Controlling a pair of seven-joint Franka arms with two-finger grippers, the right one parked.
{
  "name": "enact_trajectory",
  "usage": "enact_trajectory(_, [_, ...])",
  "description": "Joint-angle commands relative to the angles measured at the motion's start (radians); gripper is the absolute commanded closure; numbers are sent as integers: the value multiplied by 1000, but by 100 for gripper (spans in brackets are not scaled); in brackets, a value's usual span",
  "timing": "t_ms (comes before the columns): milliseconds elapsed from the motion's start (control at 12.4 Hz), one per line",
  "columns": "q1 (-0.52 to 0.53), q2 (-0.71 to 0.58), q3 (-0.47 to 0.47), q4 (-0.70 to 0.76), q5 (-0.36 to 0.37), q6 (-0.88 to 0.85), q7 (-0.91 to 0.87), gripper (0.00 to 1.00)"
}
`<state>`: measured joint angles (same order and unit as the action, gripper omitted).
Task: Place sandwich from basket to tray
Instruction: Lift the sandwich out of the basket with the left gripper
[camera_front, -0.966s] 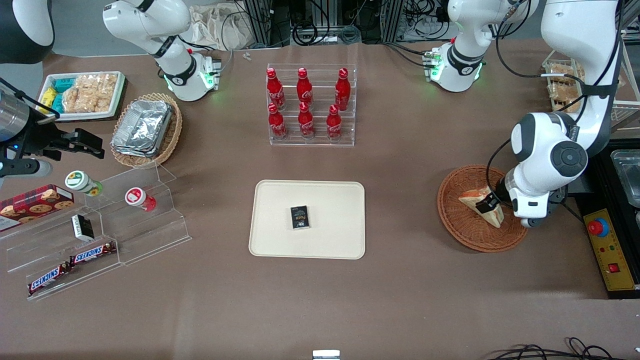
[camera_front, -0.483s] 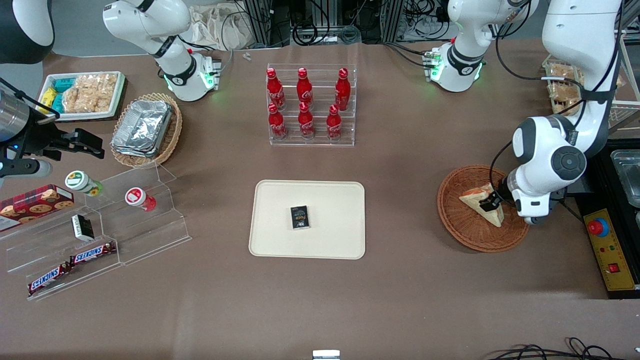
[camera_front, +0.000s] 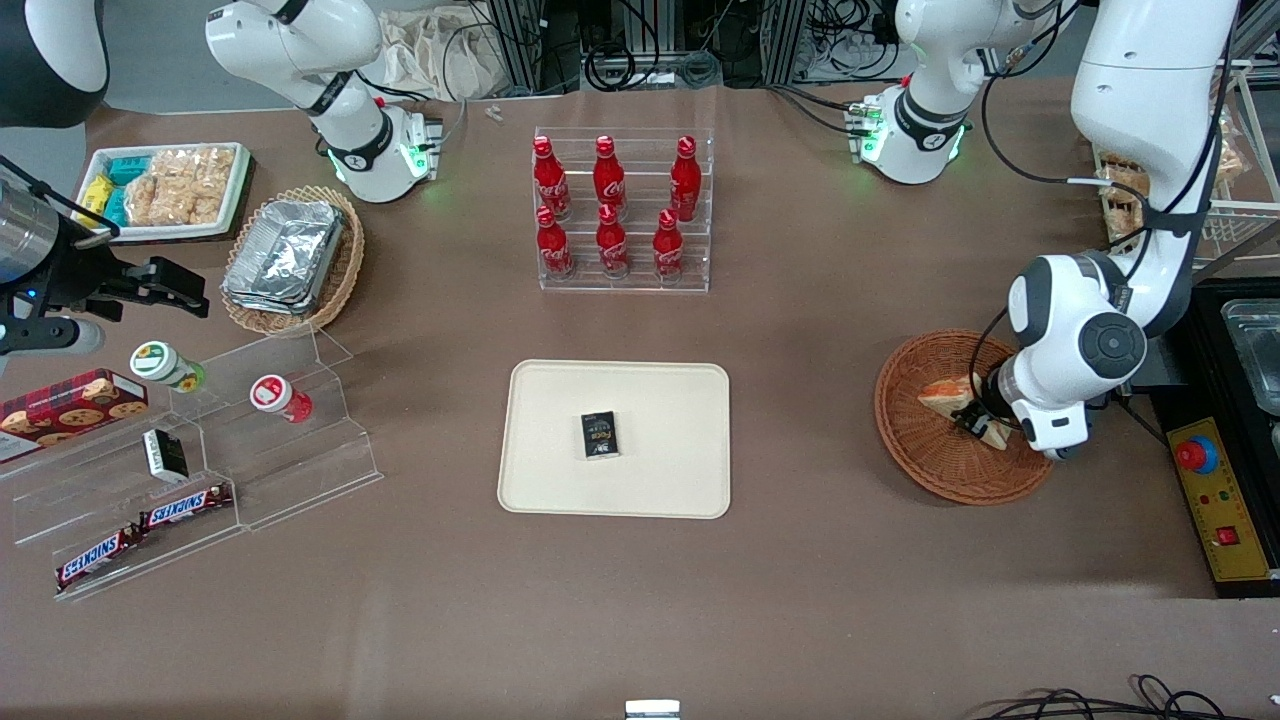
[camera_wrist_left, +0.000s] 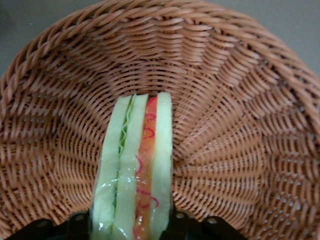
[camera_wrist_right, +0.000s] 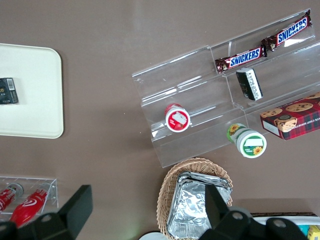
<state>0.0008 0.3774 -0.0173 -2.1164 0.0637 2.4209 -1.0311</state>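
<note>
The middle of the sandwich (camera_front: 948, 397) is covered by the left arm's black fingers in the front view, so only its pale corner and a bit of orange edge poke out. The wrist camera shows it way better: the wedge (camera_wrist_left: 134, 170) stands on edge inside the basket (camera_wrist_left: 240, 100), green and orange-red layers facing up, wrapped in clear film, its near end cut off by the frame edge. The gripper (camera_front: 975, 422) is down in the basket (camera_front: 915, 455), with a dark finger on each side of the wedge, pretty much right against the bread, so it looks pinched. The arm bends down steeply from its tall upper links, elbow joint over the basket's rim. Over at mid-table, the tray (camera_front: 660, 480) just has a small black packet (camera_front: 600, 435) lying on it.
</note>
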Motion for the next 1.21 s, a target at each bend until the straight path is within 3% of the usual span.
enact_trajectory(0, [-5,12,0,50,25,-12,-44,100])
enact_trajectory(161, [-5,-3,-3,99,24,-89,-44,100])
enact_trajectory(483, [-7,-6,-67,399,10,-460,-37,100])
enact_trajectory(805, [-18,34,-238,670,17,-684,-40,100])
enact_trajectory(1126, [-223,99,-279,678,44,-677,100,100])
